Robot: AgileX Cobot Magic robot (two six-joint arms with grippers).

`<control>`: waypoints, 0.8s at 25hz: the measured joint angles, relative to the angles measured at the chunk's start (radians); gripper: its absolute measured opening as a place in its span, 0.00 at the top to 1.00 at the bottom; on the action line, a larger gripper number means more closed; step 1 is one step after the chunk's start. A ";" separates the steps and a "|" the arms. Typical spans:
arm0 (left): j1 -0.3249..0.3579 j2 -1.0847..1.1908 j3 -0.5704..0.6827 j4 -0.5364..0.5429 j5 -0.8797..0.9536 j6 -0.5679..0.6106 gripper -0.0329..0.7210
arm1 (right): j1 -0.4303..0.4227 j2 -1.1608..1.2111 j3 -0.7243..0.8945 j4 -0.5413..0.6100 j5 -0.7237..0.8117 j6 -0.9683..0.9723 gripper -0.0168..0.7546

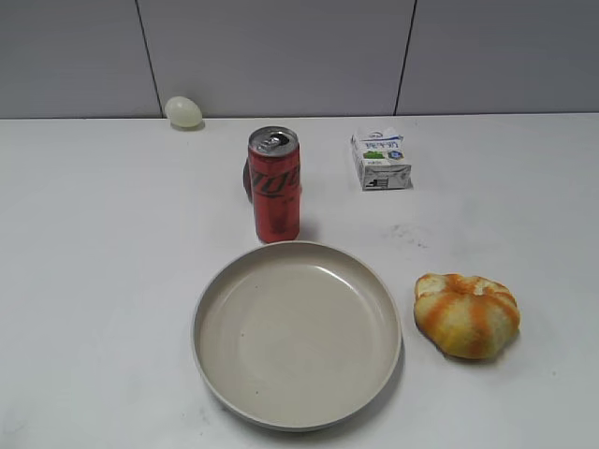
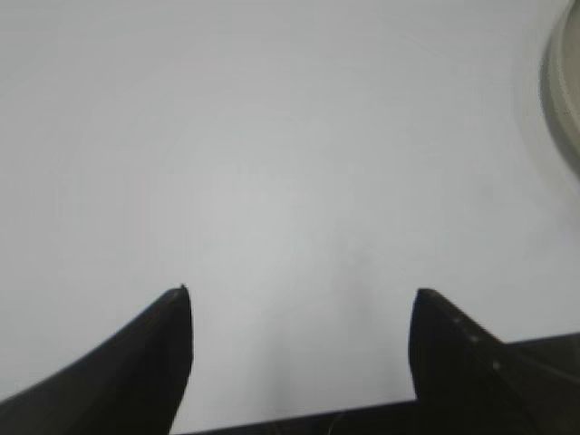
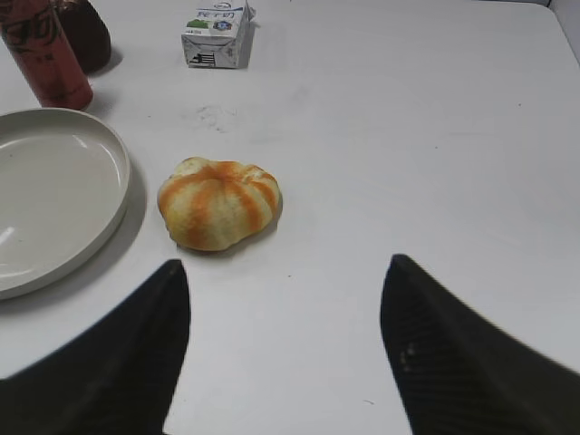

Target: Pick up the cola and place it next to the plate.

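Standing upright just above the middle of the exterior view is the cola point(image 1: 275, 185), a slim red can with dark script and a silver top. It sits right behind the far rim of the plate point(image 1: 211, 295), a wide, shallow beige dish that fills the lower centre of the frame; whether can and rim touch cannot be told. A dark red, rounded fruit point(image 1: 247, 178) peeks out from behind the can's left side. To the right of the can, apart from it, a small white milk carton point(image 1: 381, 159) stands with green and blue print. At the upper left, near the grey wall, lies a pale egg-shaped object point(image 1: 183, 111). At the lower right, close beside the plate, rests an orange-and-cream striped pumpkin-shaped bun point(image 1: 467, 314). Everything sits on a white table point(image 1: 94, 281).

No arm appears in the exterior view. In the left wrist view, the left claw point(image 2: 301, 294) has its two dark fingers spread wide over bare table, holding nothing — only a blurred edge of the plate shows at the upper right. In the right wrist view, the right claw point(image 3: 285, 267) is likewise spread wide and empty, with the bun just beyond it and the can at the upper left corner.
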 joint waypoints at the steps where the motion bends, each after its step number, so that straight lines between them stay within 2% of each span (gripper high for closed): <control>1: 0.000 -0.040 0.003 -0.002 -0.001 0.000 0.21 | 0.000 0.000 0.000 0.000 0.000 0.000 0.29; 15: 0.000 -0.409 0.007 -0.005 -0.011 0.000 0.22 | 0.000 0.000 0.000 0.000 0.000 0.000 0.29; 20: 0.000 -0.435 0.011 -0.005 -0.011 0.000 0.22 | 0.000 0.000 0.000 0.000 -0.001 0.000 0.29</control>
